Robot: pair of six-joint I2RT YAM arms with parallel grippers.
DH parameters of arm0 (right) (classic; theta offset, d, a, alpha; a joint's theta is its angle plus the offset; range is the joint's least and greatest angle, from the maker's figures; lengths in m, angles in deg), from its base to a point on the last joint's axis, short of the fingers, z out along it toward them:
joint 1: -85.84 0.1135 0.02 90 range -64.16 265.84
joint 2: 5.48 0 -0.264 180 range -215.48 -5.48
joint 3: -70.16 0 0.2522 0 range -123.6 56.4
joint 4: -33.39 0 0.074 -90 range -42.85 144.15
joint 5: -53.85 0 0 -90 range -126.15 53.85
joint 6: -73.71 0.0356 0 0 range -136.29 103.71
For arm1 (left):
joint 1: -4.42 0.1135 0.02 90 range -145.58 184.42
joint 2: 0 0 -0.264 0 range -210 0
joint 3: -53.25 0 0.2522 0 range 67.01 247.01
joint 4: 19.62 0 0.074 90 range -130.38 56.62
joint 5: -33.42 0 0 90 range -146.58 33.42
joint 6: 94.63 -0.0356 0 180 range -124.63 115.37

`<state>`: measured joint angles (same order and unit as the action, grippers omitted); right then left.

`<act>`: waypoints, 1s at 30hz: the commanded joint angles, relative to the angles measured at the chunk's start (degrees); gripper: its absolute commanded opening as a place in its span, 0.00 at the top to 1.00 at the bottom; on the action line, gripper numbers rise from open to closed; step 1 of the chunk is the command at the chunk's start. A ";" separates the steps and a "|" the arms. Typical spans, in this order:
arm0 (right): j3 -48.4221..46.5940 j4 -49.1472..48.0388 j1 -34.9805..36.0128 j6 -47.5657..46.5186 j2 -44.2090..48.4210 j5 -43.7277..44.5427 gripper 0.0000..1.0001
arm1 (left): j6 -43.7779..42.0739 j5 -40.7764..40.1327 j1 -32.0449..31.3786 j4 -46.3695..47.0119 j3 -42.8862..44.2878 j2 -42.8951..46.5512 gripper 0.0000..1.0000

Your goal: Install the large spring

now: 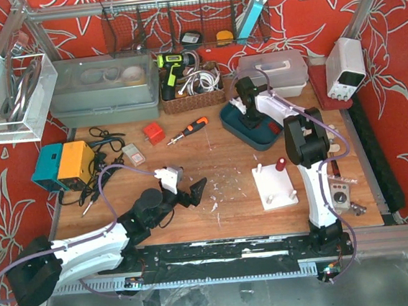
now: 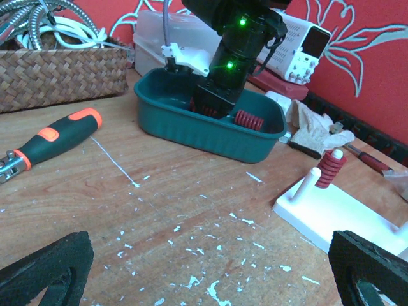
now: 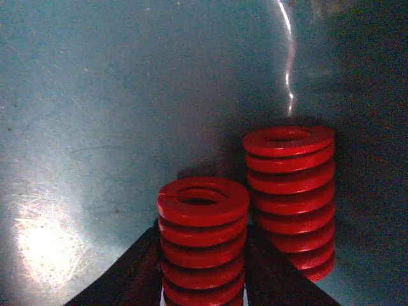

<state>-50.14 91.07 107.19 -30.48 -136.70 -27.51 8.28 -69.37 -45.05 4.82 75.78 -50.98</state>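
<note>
Where right gripper (image 3: pixel 203 258) pinches spring (image 3: pixel 203 213), neighbour (image 3: pixel 288 191) crowds, perhaps touching.

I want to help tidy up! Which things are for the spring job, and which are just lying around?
For the job: spring in the right end effector, tray, peg board.
Lying about: screwdriver, basket, power supply.

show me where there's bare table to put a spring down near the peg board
Best patch: the bare table between the screwdriver, the teal tray and the white peg board, only white flecks there. Crowded: cables beside the orange box on the left, and the narrow strip right of the board with a small grey box.
</note>
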 commanded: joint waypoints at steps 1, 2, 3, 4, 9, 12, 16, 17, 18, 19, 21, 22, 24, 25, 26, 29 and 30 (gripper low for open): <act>-1.34 3.84 -0.58 0.46 -2.37 -0.34 0.62 | -0.16 -0.83 0.04 0.93 0.06 0.93 0.00; -1.45 3.95 -0.65 0.47 -2.37 -0.61 0.63 | -0.16 -0.78 0.02 0.90 -0.01 1.03 0.00; -1.55 3.96 -0.61 0.48 -2.38 -0.67 0.65 | -0.18 -0.82 -0.01 0.90 -0.07 1.18 0.00; -1.68 4.00 -0.62 0.57 -2.27 -0.57 0.68 | -0.21 -0.83 -0.01 0.90 -0.07 1.29 0.00; -1.65 3.37 -0.61 1.78 0.24 -1.08 0.86 | -0.25 -0.83 0.06 1.53 -0.28 0.93 0.00; -1.19 3.10 -0.54 3.38 3.52 -1.73 0.96 | -0.49 -0.59 0.07 1.71 0.00 -0.23 0.00; 2.84 0.28 -0.55 6.33 10.44 -2.84 1.00 | -0.54 -0.02 0.02 2.01 0.36 -1.12 0.00; 4.28 -0.62 -0.59 7.35 12.27 -3.35 1.00 | -0.40 0.22 0.02 2.28 0.25 -1.21 0.00; 5.66 -1.69 -0.56 8.29 14.32 -3.90 1.00 | -0.30 0.35 0.00 2.50 0.19 -1.22 0.01; 7.50 -2.64 -0.53 9.26 16.36 -4.67 1.00 | -0.19 0.51 0.03 2.66 0.11 -1.20 0.01; 11.33 -4.98 -0.49 12.39 20.49 -6.67 1.00 | -0.01 0.65 0.02 3.10 -0.10 -1.07 0.04; 13.54 -6.58 -0.47 14.04 22.61 -8.12 1.00 | 0.20 0.66 0.04 3.44 -0.25 -0.82 0.06; 19.07 -10.40 -0.07 18.35 28.25 -11.06 1.00 | 0.55 0.69 0.06 3.98 -0.56 -0.29 0.10; 21.57 -12.52 0.21 20.59 30.71 -12.64 1.00 | 0.77 0.73 0.07 4.19 -0.79 0.19 0.12; 23.94 -13.99 0.71 22.76 33.13 -13.20 1.00 | 0.99 0.72 0.07 4.32 -1.13 0.65 0.14; 29.54 -18.90 2.95 28.42 39.29 -14.23 1.00 | 1.39 0.63 0.03 4.19 -1.65 2.44 0.17; 31.19 -20.14 3.98 30.18 41.13 -14.59 1.00 | 1.46 0.48 0.02 3.84 -1.74 3.22 0.18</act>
<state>-24.37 78.94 108.06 -10.70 -101.00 -38.13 9.09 -68.65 -45.05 6.80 74.93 -50.41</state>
